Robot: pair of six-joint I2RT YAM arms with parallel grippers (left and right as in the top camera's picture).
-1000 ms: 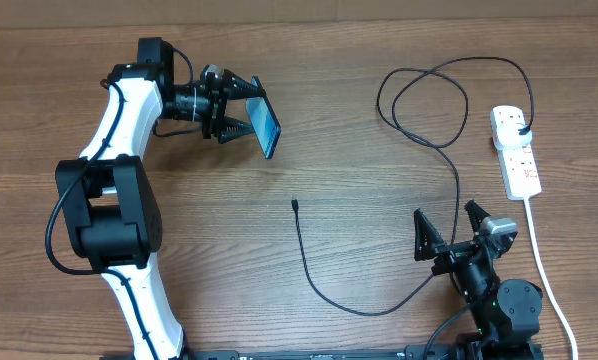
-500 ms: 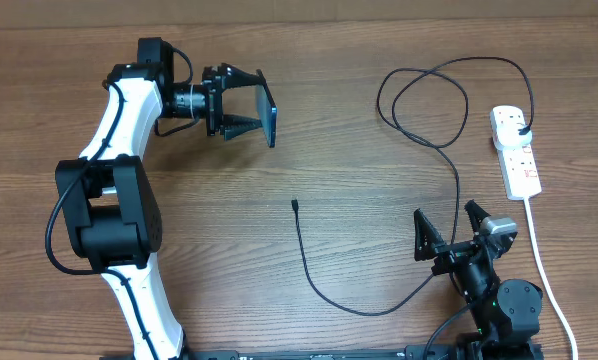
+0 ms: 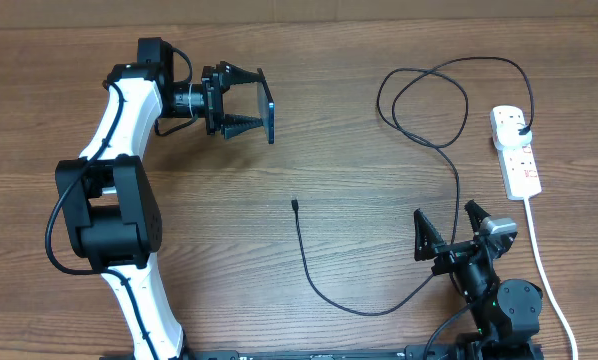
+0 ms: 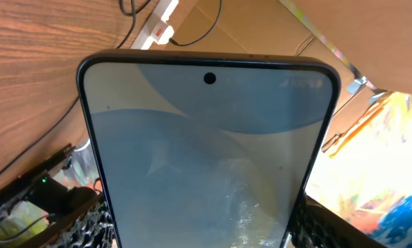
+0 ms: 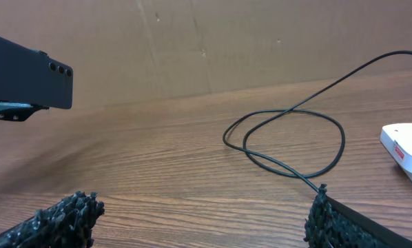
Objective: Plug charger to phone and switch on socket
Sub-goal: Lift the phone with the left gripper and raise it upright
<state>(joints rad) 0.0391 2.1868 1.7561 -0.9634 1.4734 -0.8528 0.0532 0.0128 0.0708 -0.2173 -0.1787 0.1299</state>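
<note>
Phone (image 3: 271,115) hangs above the table (image 3: 229,250) at the far left, edge-on to the overhead camera, pinched across its long edges by the left gripper (image 3: 260,100). The left wrist view shows its pale blue screen facing the camera, punch-hole end away from the wrist. The right gripper (image 3: 449,228) rests at the near right with jaws spread wide and nothing between them. The phone looks light, rigid and slick, with glass that would crack on a drop, so the side edges are the safe hold. Its port is not visible and probably lies at the end nearer the palm. The charger (image 3: 302,250) is a limp, light cable that will flop wherever it is not held. The place to take it is just behind the connector tip (image 3: 294,206), which lies mid-table, well apart from both grippers. Its plug (image 3: 520,123) appears seated in the socket (image 3: 519,160) at the far right. Count: one phone, one charger, one socket, two grippers
</note>
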